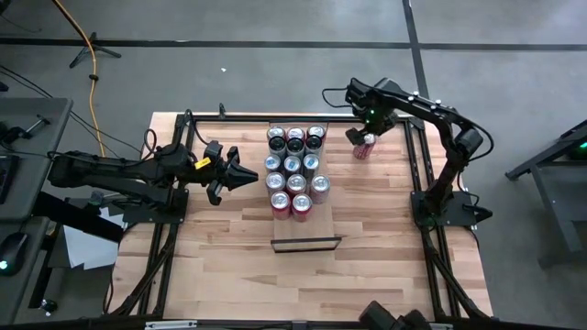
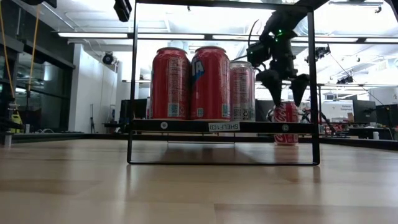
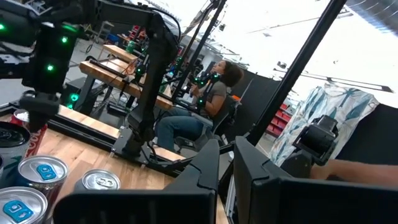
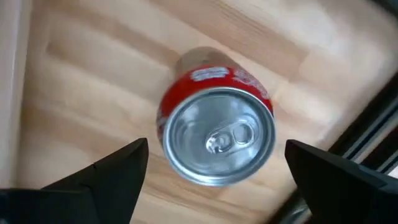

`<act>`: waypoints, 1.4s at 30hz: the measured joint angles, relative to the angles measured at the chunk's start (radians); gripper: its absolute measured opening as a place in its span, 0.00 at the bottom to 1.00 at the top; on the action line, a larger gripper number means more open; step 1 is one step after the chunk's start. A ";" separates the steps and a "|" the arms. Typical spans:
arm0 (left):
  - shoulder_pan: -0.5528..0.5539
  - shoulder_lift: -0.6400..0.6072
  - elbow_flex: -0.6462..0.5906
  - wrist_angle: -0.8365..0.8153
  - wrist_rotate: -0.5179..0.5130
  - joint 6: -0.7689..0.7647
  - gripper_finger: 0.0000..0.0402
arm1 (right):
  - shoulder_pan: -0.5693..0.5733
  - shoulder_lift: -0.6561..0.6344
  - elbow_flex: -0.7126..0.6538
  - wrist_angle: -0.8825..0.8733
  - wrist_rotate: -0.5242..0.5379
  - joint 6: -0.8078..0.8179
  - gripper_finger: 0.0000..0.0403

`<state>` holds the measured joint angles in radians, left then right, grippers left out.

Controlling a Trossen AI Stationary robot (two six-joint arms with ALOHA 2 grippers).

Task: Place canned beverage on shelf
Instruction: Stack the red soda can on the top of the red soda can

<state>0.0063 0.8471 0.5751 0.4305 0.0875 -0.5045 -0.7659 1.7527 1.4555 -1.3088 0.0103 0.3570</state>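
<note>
While the left arm waited at the table's left side with its left gripper (image 1: 246,175) clenched on nothing, the right gripper (image 1: 365,137) hung directly above a lone red can (image 1: 365,148) standing upright on the tabletop (image 1: 385,266), well to the right of the shelf (image 1: 284,218). Its fingers (image 4: 112,171) were spread wide, one on either side of the can's silver lid (image 4: 219,135) and clear of it; in the low view the fingertips sat level with the top of the can, with nothing grasped. The shelf already carried a block of upright cans (image 1: 293,170), red ones at its near end, with bare board showing nearer the front rail.

By the look of it, the step in hand was the reach for the pick-up: the can had not yet been taken. The next move likely called for a straight descent until the fingers bracketed the can's wall, a squeeze firm enough to lift without denting, then a carry leftward to a free spot on the board, keeping clear of the standing cans.
</note>
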 joint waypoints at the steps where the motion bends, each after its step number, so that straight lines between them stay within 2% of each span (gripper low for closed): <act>1: 0.000 0.000 0.000 0.000 0.000 0.000 0.00 | 0.000 0.000 0.010 -0.009 0.003 -0.071 0.90; 8: 0.000 0.000 0.000 0.000 0.000 -0.001 0.00 | 0.000 0.000 0.086 -0.079 0.006 -0.590 0.90; 18: 0.000 0.000 0.000 0.000 0.000 -0.019 0.00 | -0.012 0.000 0.105 -0.120 0.015 -1.137 0.90; 22: 0.000 0.000 0.000 0.000 0.000 -0.034 0.00 | -0.015 0.001 0.102 -0.109 0.007 -1.139 0.90; 25: 0.000 0.000 0.000 0.000 0.000 -0.034 0.00 | -0.028 0.001 0.102 -0.077 -0.071 -1.061 0.90; 28: 0.000 0.000 0.000 0.000 0.000 -0.033 0.00 | -0.039 0.001 0.101 -0.060 -0.085 -1.044 0.90; 32: 0.000 0.000 0.000 0.000 -0.001 -0.027 0.00 | -0.043 0.001 0.101 -0.050 -0.059 -1.104 0.90; 37: 0.000 0.000 0.000 0.000 -0.001 -0.026 0.00 | -0.041 0.002 0.101 -0.050 -0.052 -1.309 0.90; 42: 0.000 0.000 0.000 0.000 -0.002 -0.026 0.00 | -0.041 0.002 0.101 -0.050 -0.052 -1.414 0.90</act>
<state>0.0063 0.8471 0.5751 0.4301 0.0860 -0.5308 -0.8074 1.7542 1.5566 -1.3590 -0.0417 -1.0572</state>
